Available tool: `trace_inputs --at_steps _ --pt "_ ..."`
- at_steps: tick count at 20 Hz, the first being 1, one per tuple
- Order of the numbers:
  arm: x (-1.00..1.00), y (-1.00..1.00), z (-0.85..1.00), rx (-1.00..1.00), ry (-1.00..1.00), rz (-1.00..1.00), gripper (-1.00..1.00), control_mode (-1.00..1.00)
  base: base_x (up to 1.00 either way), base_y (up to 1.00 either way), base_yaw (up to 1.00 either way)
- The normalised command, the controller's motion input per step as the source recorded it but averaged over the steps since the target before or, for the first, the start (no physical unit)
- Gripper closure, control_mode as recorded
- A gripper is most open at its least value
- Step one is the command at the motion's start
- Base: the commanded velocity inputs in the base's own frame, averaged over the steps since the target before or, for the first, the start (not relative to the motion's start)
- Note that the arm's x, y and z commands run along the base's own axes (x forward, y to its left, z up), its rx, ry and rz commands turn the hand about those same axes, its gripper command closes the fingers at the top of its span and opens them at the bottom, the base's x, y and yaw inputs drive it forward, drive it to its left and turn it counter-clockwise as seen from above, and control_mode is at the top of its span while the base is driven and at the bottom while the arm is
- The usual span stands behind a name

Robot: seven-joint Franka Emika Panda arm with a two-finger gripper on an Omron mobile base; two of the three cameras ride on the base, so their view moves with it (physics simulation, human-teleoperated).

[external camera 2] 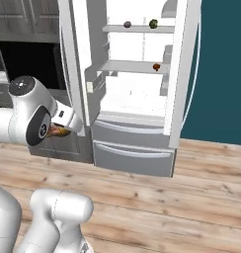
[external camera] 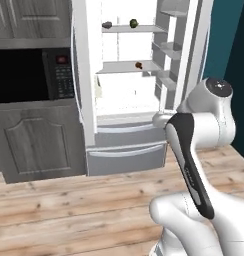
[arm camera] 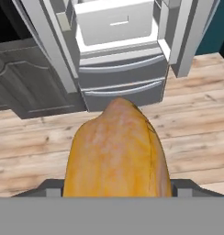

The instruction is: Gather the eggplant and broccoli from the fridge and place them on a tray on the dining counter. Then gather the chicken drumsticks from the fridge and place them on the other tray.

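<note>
Between the gripper jaws, 1 chicken drumstick is riding—gripped—leaving eggplant and broccoli ahead, still shelved.

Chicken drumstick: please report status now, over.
Fingers closed on chicken drumstick, held low over wood floor, in front of open fridge. Three small items on fridge shelves. Nothing in the way.

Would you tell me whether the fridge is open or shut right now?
Open. The fridge shows its lit interior and shelves with small items on them, and the doors are swung out to both sides.
</note>
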Motion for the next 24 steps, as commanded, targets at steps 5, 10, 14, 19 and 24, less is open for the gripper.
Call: trace_inputs --at_steps 5,10,14,19,24 --pt "0.00 0.00 0.00 0.00 0.00 0.00 1.00 1.00 -0.84 0.54 0.29" --pt "0.00 0.00 0.00 0.00 0.00 0.00 1.00 1.00 -0.67 0.57 0.35" --pt "0.00 0.00 0.00 0.00 0.00 0.00 1.00 1.00 -0.33 0.76 0.46" --pt "0.00 0.00 0.00 0.00 0.00 0.00 1.00 1.00 -0.12 0.72 0.54" --pt "0.00 0.00 0.00 0.00 0.00 0.00 1.00 1.00 0.00 0.61 0.56"
